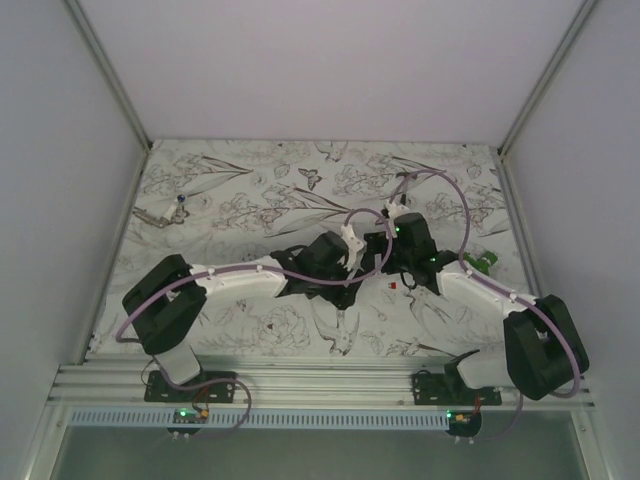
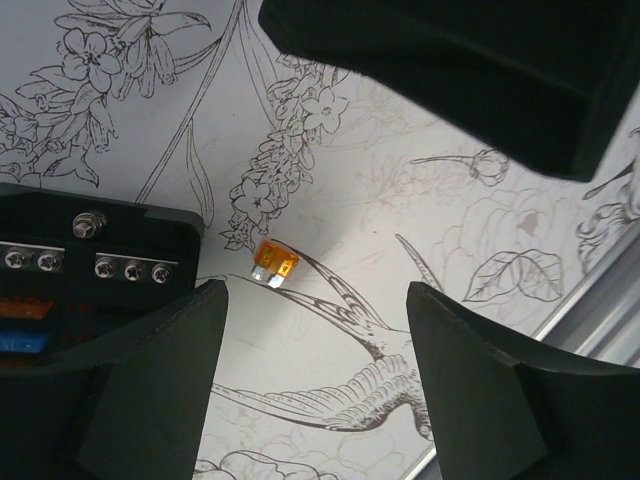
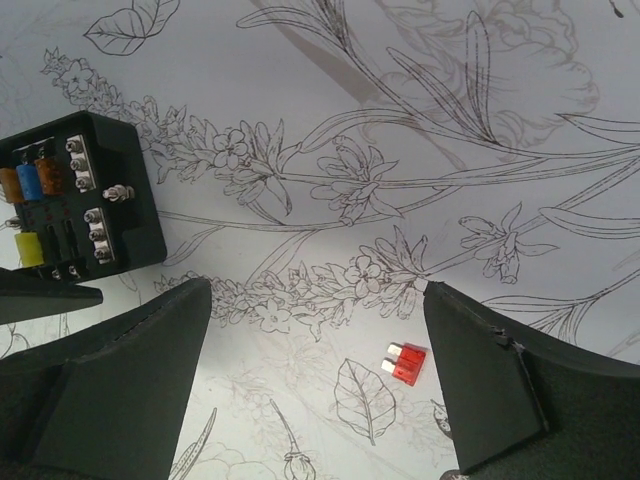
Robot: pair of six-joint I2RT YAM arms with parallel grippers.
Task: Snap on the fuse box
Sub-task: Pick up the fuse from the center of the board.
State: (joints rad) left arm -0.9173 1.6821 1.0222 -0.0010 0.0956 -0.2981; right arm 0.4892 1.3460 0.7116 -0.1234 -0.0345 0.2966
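The fuse box (image 3: 85,195) was seen lying flat on the flower-printed table (image 3: 420,120), its open face turned up toward the cameras. In the right wrist view it was found in the upper left of the frame, cut by the left edge. Orange, blue and yellow fuses were seated along its left part. The edge lined with screw terminals ran top to bottom at a slight lean, facing the right of the frame. With part of the box out of frame, its long axis could not be judged with certainty. In the left wrist view the box was at the left edge, partly covered by the nearer finger.

The left gripper (image 2: 315,330) was held released, its two dark fingers (image 2: 160,390) spread wide with nothing grasped. A loose orange fuse (image 2: 275,265) lay on the table just above the gap. The right gripper (image 3: 318,300) was likewise spread and empty. A loose red fuse (image 3: 405,362) lay on the table between its fingers (image 3: 490,380), nearer the right one and touched by neither.

In the top view the left arm (image 1: 240,280) was stretched from the lower left toward the centre. The right arm (image 1: 480,285) was bent in from the lower right. The two wrists met close together near mid-table, and the box itself could not be made out there.
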